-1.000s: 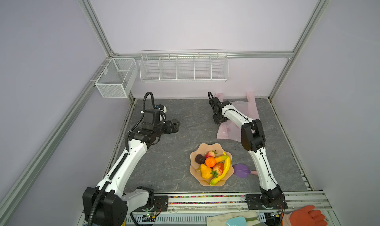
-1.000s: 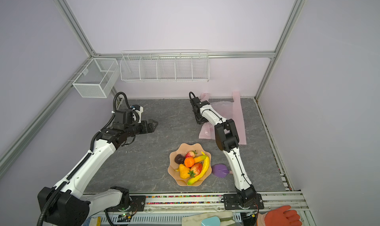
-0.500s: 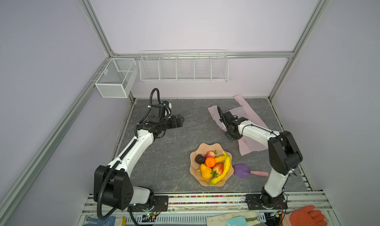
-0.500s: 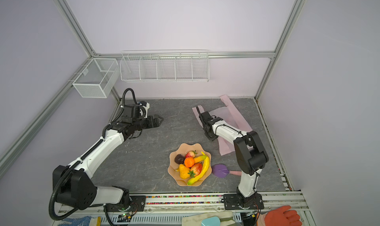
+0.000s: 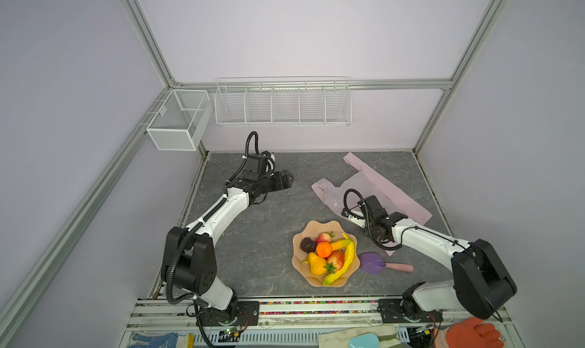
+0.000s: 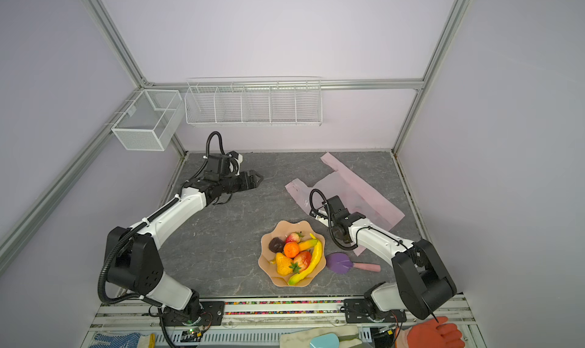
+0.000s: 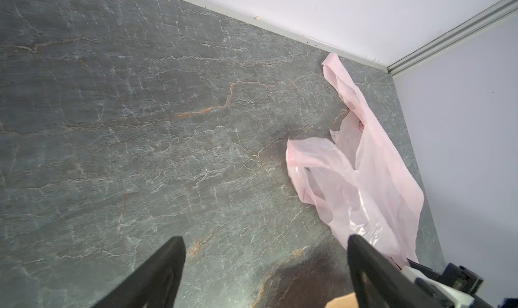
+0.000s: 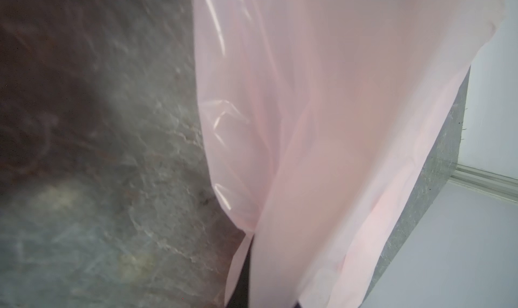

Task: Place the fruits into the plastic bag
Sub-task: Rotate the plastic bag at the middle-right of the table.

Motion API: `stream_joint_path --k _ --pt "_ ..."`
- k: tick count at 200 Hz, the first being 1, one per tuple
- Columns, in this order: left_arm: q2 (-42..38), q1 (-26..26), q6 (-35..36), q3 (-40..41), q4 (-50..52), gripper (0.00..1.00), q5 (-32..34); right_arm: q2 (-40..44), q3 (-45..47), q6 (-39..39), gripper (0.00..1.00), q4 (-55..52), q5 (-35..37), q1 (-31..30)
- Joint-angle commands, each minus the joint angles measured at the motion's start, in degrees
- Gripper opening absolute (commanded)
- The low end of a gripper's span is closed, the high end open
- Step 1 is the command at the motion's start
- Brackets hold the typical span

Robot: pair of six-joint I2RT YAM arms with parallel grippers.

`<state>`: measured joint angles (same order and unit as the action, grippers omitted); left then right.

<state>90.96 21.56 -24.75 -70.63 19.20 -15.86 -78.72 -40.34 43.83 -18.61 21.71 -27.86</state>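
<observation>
- The right claw (image 8: 246,264) is clenching the bag (image 5: 384,185), right of centre in a top view; its thin film could be slipping loose.
- The left claw (image 7: 265,238) is hanging spread, empty.
- The fruits (image 5: 327,254) are sitting in the bowl (image 5: 300,238), lower centre.

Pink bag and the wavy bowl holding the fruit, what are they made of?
The bag looks like thin plastic film, pale pink and half see-through: it shines in streaks, wrinkles, and the grey table shows faintly through it. The bowl seems to be smooth, matt peach plastic with a scalloped rim, though painted ceramic cannot be ruled out.
</observation>
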Motion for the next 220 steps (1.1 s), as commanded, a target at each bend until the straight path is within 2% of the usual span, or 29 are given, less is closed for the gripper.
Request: stream_joint_path --k 1,8,14,21,49,56,67,70,85,122,146,155,169,193,220 --pt "1.81 1.48 -1.6 -3.1 -0.94 0.9 0.61 4.65 3.59 9.02 0.15 6.03 0.23 3.31" --pt "2.56 1.95 -1.68 -3.87 -1.02 0.9 0.63 5.77 4.36 9.96 0.27 7.9 0.8 4.66" --pt "3.43 2.53 -1.78 -4.65 -1.02 0.9 0.58 6.69 4.5 10.3 0.42 8.78 0.83 6.1" --pt "4.54 3.23 -1.81 -5.87 -0.99 0.9 0.48 7.52 4.41 10.24 0.52 9.42 0.46 7.82" --pt "10.04 6.68 -0.85 -12.13 -0.36 0.91 -0.04 10.42 1.73 6.47 0.66 8.26 -2.45 13.06" --pt "11.7 7.59 -0.3 -14.06 -0.1 0.91 -0.13 11.44 0.46 4.08 0.73 7.28 -4.0 13.7" --pt "14.64 8.76 0.54 -17.13 0.45 0.91 -0.78 12.84 -1.42 0.07 0.76 5.39 -7.81 14.77" --pt "15.47 8.98 0.74 -17.88 0.66 0.91 -0.94 13.44 -2.03 -1.36 0.83 4.48 -9.85 15.19" --pt "19.79 9.93 0.85 -21.93 1.32 0.91 -2.2 14.93 -2.44 -4.77 0.85 3.86 -13.6 15.81" --pt "30.94 10.87 1.32 -32.04 4.53 0.89 -3.47 16.04 -2.16 -8.59 0.85 2.48 -15.38 15.71" --pt "37.31 11.02 2.38 -39.53 8.59 0.87 -3.56 19.01 -2.15 -13.49 0.88 2.19 -15.92 18.77" --pt "38.81 11.14 2.79 -41.45 9.6 0.87 -3.74 20.09 -2.64 -18.78 0.94 2.68 -15.3 19.58" --pt "40.56 11.3 3.6 -43.41 10.26 0.87 -4.22 19.84 -5.36 -31.93 1.0 0.98 -13.7 20.88" --pt "43.56 11.87 5.85 -46.27 11.81 0.84 -5.31 12.14 -16.67 -55.0 0.99 -13.99 -15.4 23.58" --pt "47.11 13.6 10.11 -50.7 16.64 0.72 -6.95 0.86 -27.37 -67.33 0.95 -25.97 -21.91 24.34"
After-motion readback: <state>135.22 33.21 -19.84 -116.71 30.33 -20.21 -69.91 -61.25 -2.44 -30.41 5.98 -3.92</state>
